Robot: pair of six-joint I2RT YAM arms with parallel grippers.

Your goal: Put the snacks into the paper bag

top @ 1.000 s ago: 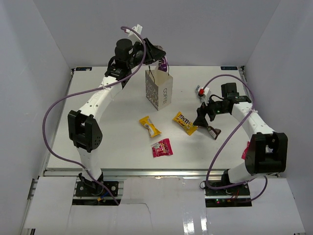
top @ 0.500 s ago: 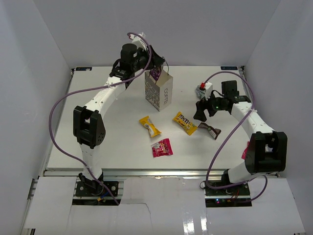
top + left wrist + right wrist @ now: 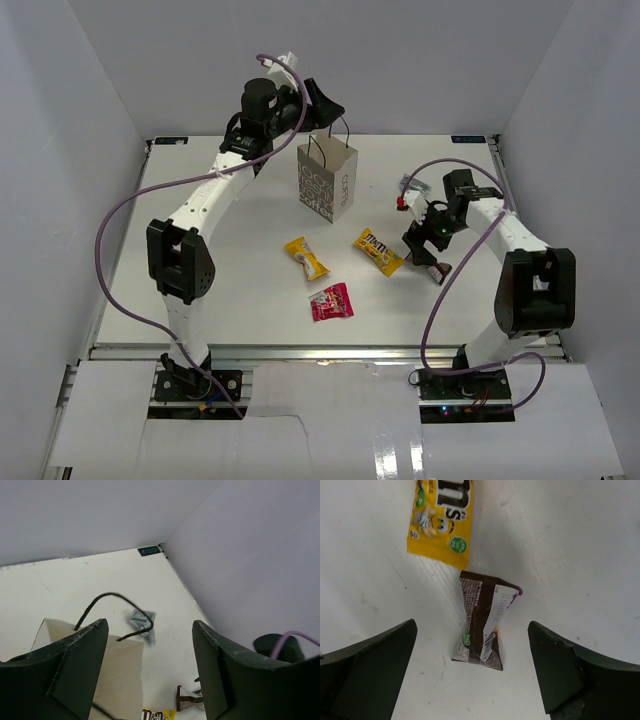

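Dark brown packet [image 3: 481, 630] lies flat on the white table [image 3: 260, 300], directly under the right gripper [image 3: 424, 241] and centred in the gap between its two fingers [image 3: 367, 672]. Those fingers are spread wide and touch nothing. One end of the packet nearly meets a corner of the yellow M&M's packet [image 3: 442, 517].

Left gripper [image 3: 325, 103] hangs toward the back of the table, above the paper bag [image 3: 327, 182], jaws wide apart, nothing between them. The bag stands upright. Its open mouth and one black cord handle [image 3: 115, 610] show below the fingers.

Count: one bag and five packets, all five on the tabletop outside the bag.
- Two yellow: the M&M's and a second yellow packet [image 3: 306, 256] to its left.
- One red-pink packet [image 3: 332, 301], nearest the arm bases.
- One dark brown.
- One silver-grey foil packet [image 3: 142, 622], right of the bag.
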